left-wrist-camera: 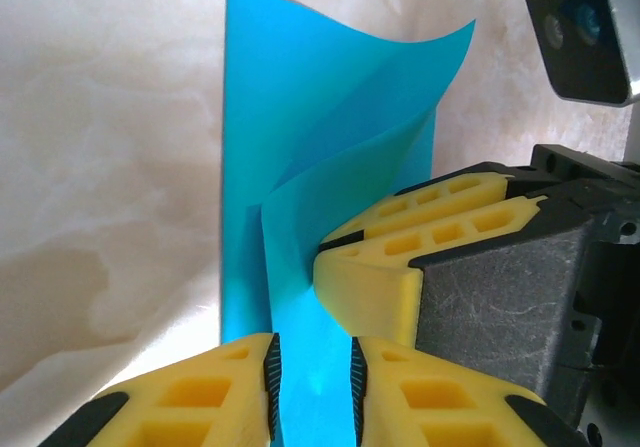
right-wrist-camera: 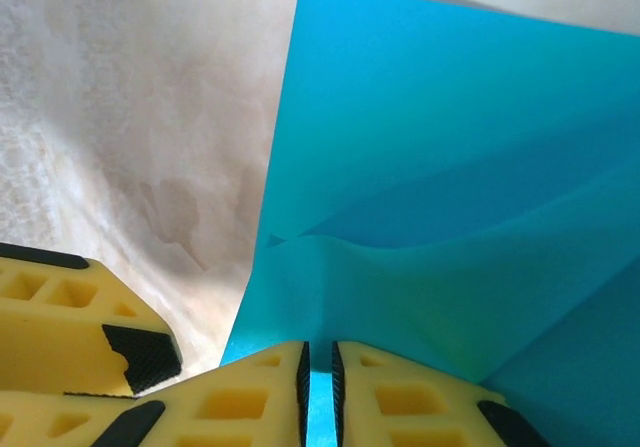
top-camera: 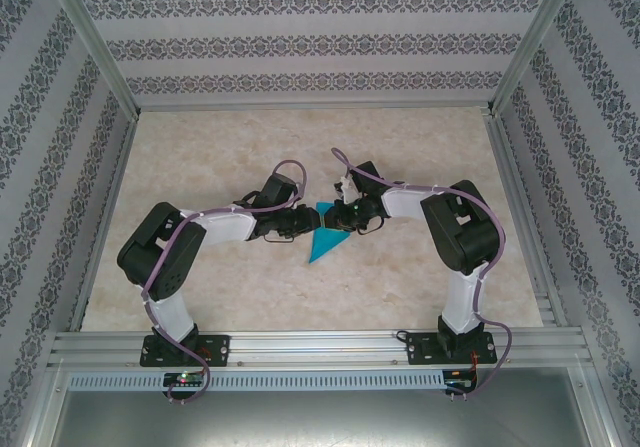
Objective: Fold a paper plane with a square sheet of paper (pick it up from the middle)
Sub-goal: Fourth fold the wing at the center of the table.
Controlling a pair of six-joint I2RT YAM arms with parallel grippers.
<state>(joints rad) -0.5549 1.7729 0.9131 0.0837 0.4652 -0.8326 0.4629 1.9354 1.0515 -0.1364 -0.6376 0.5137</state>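
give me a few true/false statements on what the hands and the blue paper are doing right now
1. The right hand is closed on the sheet of paper. True.
2. The sheet of paper lies flat and unfolded. False: it is creased, with layers curving up.
3. The left hand and the right hand meet at the paper near the middle of the table. True.
4. The paper lies at the table's far edge. False: it is mid-table, between the two hands.
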